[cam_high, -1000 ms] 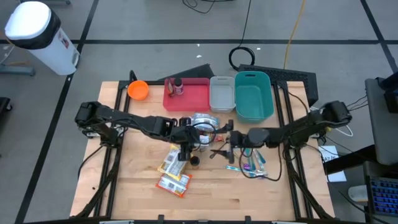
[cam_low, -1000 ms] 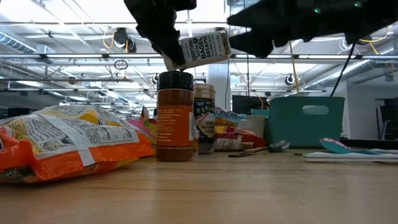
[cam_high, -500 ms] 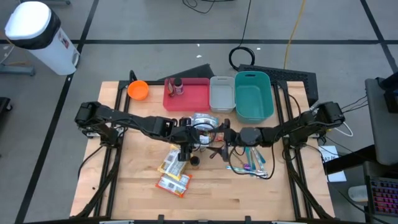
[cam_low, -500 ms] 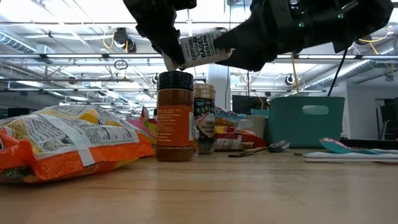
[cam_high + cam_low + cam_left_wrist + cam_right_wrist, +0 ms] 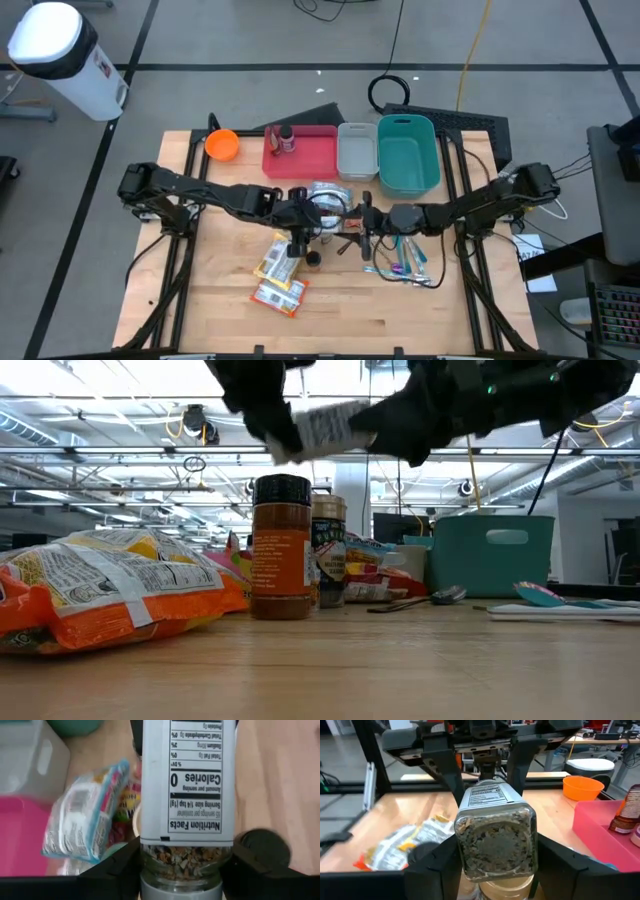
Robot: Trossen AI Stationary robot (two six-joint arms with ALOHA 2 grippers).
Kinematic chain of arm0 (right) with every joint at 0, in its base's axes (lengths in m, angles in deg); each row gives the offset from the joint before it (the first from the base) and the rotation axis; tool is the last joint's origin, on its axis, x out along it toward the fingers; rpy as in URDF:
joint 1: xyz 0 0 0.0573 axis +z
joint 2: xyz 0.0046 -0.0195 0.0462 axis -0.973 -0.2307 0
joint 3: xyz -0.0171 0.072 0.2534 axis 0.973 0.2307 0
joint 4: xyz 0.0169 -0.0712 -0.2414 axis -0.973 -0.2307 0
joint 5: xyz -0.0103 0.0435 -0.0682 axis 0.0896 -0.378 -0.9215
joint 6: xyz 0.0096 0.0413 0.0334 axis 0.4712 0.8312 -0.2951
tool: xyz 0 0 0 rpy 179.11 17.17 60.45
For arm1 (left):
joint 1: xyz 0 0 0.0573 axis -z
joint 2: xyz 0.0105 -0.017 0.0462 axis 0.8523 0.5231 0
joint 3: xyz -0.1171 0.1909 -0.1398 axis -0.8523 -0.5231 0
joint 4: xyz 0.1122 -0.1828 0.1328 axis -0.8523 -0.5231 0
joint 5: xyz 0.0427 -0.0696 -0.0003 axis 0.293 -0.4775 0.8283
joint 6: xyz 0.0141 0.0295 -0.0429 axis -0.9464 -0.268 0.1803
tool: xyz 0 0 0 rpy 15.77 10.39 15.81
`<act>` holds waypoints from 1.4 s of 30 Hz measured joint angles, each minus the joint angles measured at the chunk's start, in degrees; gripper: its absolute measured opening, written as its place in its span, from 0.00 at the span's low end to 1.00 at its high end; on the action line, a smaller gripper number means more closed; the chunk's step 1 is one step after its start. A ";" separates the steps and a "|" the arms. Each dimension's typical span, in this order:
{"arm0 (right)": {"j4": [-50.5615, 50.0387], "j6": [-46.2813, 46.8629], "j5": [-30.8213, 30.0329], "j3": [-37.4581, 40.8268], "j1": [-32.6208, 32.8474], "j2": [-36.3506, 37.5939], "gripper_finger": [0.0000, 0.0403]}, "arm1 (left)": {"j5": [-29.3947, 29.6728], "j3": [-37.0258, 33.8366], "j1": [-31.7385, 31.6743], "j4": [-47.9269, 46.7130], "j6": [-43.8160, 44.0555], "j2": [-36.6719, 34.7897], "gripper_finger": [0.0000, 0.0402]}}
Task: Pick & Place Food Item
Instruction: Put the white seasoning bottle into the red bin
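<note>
A glass seasoning jar [image 5: 187, 780] with a white nutrition label and a grey lid is held in the air above the middle of the table; it also shows in the low view [image 5: 330, 428]. My left gripper [image 5: 303, 222] is shut on it. My right gripper [image 5: 362, 222] is shut on the jar's base [image 5: 495, 840], with one finger on each side of that end. An orange spice jar [image 5: 281, 547] with a black lid stands on its base on the table below them. My left gripper pinches the seasoning jar between its two fingers at the lid end [image 5: 180, 870], one finger [image 5: 120, 867] on each side. The jar lies roughly level, lifted clear of the table, its base toward my right gripper. My right gripper: its fingers [image 5: 435, 865] touch the jar's base end.
Orange snack bags [image 5: 280, 280] lie at the near left of centre. Snack packets [image 5: 330, 195] lie under the grippers, utensils [image 5: 405, 262] to the right. An orange bowl [image 5: 222, 145], a pink tray [image 5: 300, 152], a grey bin [image 5: 357, 150] and a teal bin [image 5: 407, 153] line the far edge.
My right gripper has gone toward the table's left, up to the jar's base end, and its fingers have now closed on it. The jar in my left gripper has shifted slightly and shows blurred in the low view.
</note>
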 joint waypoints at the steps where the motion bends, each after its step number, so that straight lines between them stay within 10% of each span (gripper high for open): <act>1: -0.80 0.29 -0.25 0.00 0.00 1.15 0.47 | -0.47 0.00 -0.02 -0.67 -0.24 -1.09 0.57; 11: 2.35 0.29 -2.67 8.37 -0.02 14.73 0.47 | -0.35 -9.90 -0.02 6.84 -1.42 -18.16 0.69; 25: 47.93 -2.18 -0.55 17.23 -1.60 6.03 0.47 | 6.11 -34.26 -3.21 66.93 -3.29 -26.99 0.70; 42: 48.29 -5.20 6.72 7.50 -3.28 -1.90 0.47 | -3.56 -26.25 -3.28 66.08 -4.63 -22.20 0.72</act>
